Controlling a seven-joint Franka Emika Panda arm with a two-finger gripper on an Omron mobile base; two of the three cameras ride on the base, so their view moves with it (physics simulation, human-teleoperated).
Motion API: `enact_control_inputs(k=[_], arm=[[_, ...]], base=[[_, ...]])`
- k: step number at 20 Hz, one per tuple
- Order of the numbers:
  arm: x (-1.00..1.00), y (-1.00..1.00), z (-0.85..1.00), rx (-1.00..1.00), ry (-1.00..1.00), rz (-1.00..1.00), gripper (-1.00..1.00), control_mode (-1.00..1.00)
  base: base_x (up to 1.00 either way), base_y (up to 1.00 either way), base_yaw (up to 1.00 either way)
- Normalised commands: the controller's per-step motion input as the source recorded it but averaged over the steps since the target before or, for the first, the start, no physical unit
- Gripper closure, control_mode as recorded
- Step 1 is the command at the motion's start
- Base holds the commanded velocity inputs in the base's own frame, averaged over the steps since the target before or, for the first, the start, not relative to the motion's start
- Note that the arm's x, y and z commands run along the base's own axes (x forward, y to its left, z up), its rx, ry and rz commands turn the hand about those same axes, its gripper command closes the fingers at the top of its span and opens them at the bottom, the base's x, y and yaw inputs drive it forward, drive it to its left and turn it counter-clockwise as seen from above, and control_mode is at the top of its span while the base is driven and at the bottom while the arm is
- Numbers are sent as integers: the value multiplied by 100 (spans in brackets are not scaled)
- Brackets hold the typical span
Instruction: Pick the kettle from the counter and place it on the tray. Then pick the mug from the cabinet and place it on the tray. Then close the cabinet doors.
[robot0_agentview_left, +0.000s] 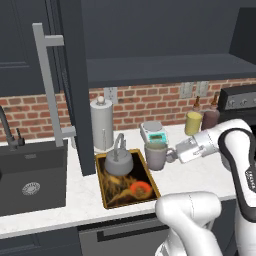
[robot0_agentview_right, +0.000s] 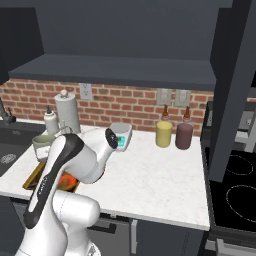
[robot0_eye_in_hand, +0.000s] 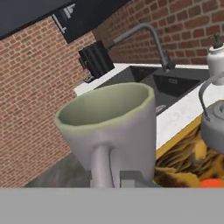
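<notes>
Well above the flat rectangular tray (robot0_agentview_left: 150, 176) with its golden-brown edge and dark, yellow-orange swirled surface, the small grey-beige ceramic mug (robot0_agentview_left: 156, 156) with a pale greenish rim hangs upright in the robot's hand (robot0_agentview_left: 172, 155). From the left base view the mug only seems to be just off the tray's right edge, over the white, faintly marbled stone desk (robot0_agentview_left: 200, 172); it is held up in the air, nearer the camera than the tray. The hand's two fingers are drawn narrow onto the mug's side handle, which the hand view shows close up at the bottom, pointing toward the camera (robot0_eye_in_hand: 101, 168).

On the far end of the tray stands the small squat dull-grey metal kettle (robot0_agentview_left: 118, 162) with its tall arched loop handle, upright and apart from the mug. An orange patch lies toward the tray's near end.

Behind the tray a tall grey cylinder with a knob (robot0_agentview_left: 101, 124) stands against the red brick wall (robot0_agentview_left: 150, 105). A small white digital scale (robot0_agentview_left: 153, 132) sits to the right of the cylinder, and a yellow jar (robot0_agentview_left: 193, 122) and a maroon jar (robot0_agentview_left: 210, 118) stand further right. A black sink basin (robot0_agentview_left: 32, 177) lies left of the tray. Overhead, the dark charcoal upper cabinet (robot0_agentview_left: 165, 67) stands open, and its tall panelled door (robot0_agentview_left: 75, 85) with a long silver-grey bar handle (robot0_agentview_left: 49, 82) swings out over the desk.
</notes>
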Motion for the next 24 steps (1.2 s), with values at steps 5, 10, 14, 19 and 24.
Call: enact_control_inputs(k=[5, 10, 14, 19, 24], arm=[[18, 0, -71, 0, 16, 4, 100, -100], [44, 0, -55, 2, 15, 11, 100, -100], [61, 0, -47, 5, 13, 10, 100, -100], [44, -2, -39, 9, 1, 13, 100, -100], [9, 0, -33, 1, -18, 13, 100, -100]], base=[[0, 0, 0], [0, 0, 0], [0, 0, 0], [0, 0, 0], [0, 0, 0]])
